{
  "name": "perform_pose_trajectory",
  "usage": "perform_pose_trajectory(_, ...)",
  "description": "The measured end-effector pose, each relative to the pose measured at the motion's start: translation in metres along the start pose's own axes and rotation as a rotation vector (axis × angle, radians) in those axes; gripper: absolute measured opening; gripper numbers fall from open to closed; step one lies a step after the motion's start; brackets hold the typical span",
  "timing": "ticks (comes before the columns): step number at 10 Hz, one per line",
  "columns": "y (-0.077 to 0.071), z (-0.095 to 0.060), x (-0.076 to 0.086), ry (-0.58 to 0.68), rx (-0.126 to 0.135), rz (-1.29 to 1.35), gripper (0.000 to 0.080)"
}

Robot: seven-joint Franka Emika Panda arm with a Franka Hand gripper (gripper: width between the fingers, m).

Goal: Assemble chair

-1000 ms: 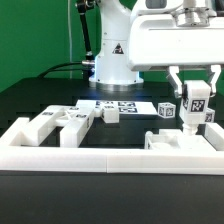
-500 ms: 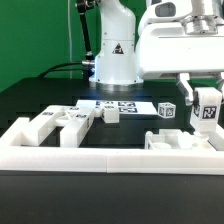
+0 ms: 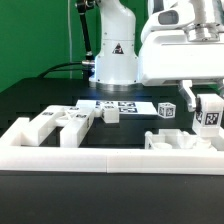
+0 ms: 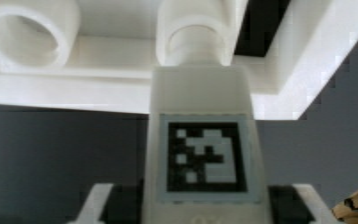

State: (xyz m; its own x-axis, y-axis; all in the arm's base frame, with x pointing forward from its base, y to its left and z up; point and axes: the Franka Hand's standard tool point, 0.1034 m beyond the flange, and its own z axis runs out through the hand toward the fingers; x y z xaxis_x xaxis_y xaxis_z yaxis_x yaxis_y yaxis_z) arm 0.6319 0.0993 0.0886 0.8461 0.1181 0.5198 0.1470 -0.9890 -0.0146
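Note:
My gripper (image 3: 207, 100) is shut on a white chair post (image 3: 209, 116) that carries a black marker tag, and holds it upright at the exterior view's right. It hangs just above a low white chair part (image 3: 176, 141) by the front wall. In the wrist view the post (image 4: 202, 110) runs between my fingers (image 4: 115, 204), and my gripper (image 4: 202, 206) clamps its near end. Beyond it lies a white part with two round sockets (image 4: 34, 42). Several more white chair parts (image 3: 62, 122) lie at the exterior view's left.
The marker board (image 3: 120, 105) lies in front of the arm's base. A small tagged white block (image 3: 167, 110) stands next to it. A white U-shaped wall (image 3: 100, 157) borders the front and sides of the work area.
My gripper has carried the post toward the exterior view's right and slightly lower. The loose parts have not moved.

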Motion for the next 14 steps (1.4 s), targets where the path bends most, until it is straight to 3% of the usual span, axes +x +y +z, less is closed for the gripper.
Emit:
perform_pose_trajectory(4,-0.0021,0.0059,-0.007,-0.003,0.001,-0.003,0.0292)
perform_pose_trajectory(9,-0.0036,0.0046,-0.0094,0.086,-0.011,-0.009,0.0292)
perform_pose_trajectory(13,-0.003,0.0065,-0.0103,0.065,-0.008,-0.012,0.0292)
perform_pose_trajectory(14,-0.003,0.0066,-0.0104,0.064,-0.009,-0.013,0.0401)
